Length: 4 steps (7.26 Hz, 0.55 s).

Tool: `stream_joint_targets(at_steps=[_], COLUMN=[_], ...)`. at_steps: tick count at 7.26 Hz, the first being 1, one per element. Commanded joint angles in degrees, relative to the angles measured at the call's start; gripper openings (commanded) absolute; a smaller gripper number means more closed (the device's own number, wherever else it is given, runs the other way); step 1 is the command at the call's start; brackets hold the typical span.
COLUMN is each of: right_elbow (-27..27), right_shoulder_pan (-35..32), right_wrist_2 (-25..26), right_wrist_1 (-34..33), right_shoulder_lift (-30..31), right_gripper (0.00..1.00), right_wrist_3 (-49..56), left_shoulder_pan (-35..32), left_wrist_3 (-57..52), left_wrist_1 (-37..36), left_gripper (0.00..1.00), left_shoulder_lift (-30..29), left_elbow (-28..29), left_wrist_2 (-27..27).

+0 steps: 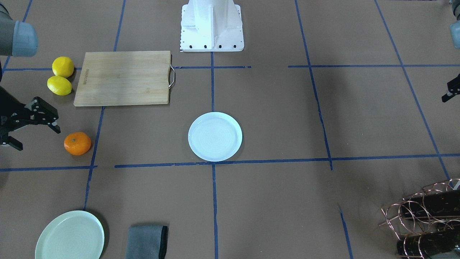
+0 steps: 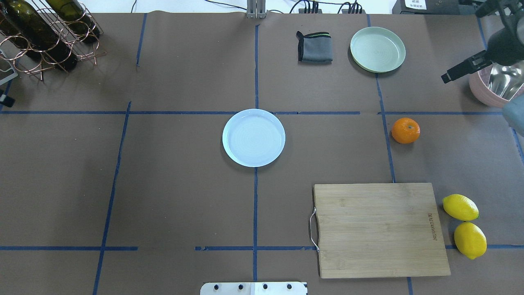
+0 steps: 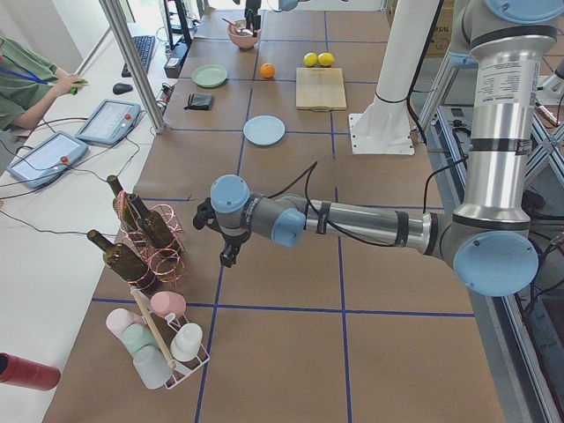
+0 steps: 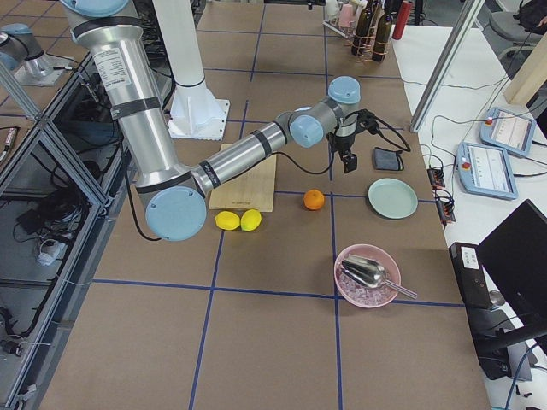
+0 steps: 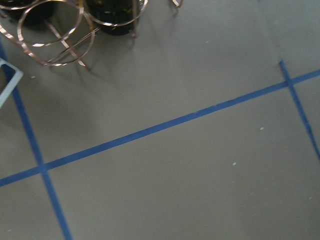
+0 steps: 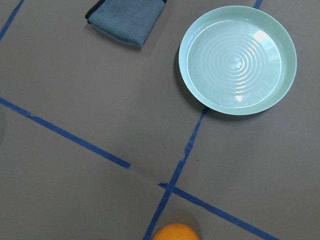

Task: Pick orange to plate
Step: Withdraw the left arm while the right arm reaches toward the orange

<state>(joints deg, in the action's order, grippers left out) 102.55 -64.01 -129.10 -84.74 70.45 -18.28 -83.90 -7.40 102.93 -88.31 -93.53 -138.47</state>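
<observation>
The orange (image 1: 77,143) lies on the brown table on my right side, also seen in the overhead view (image 2: 405,130) and at the bottom edge of the right wrist view (image 6: 175,233). The white, bluish plate (image 1: 215,136) sits empty at the table's centre (image 2: 253,137). My right gripper (image 1: 37,138) hovers open beside the orange, a short gap away, holding nothing. My left gripper (image 3: 229,251) hangs over the far left of the table near the wine rack. Only its edge shows in the front view (image 1: 451,92), but it is open.
A mint-green plate (image 2: 377,49) and a folded grey cloth (image 2: 314,47) lie beyond the orange. A wooden cutting board (image 2: 378,229) and two lemons (image 2: 460,207) sit nearer the base. A pink bowl with a metal scoop (image 2: 495,88) is at the right edge. The bottle rack (image 2: 45,37) stands far left.
</observation>
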Motion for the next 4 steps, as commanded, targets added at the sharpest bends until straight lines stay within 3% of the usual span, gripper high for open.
stream_joint_targets(at_steps=[1,4], right_elbow=[0.2,0.1], right_shoulder_pan=[1.8,6.5], right_wrist_2=[0.8,5.1], right_wrist_1=[-0.9,0.2], right_shoulder_lift=[-1.2,2.4], right_gripper=[1.0,1.0], right_wrist_3=[-1.4,-7.2], left_shoulder_pan=[-2.7,-5.0], left_wrist_3=[-4.6,-6.5], left_wrist_1=[-5.5,-5.7], left_gripper=[1.0,1.0], left_shoulder_lift=[1.8,4.0], left_elbow=[-0.3,-0.3], left_wrist_2=[4.2,4.0])
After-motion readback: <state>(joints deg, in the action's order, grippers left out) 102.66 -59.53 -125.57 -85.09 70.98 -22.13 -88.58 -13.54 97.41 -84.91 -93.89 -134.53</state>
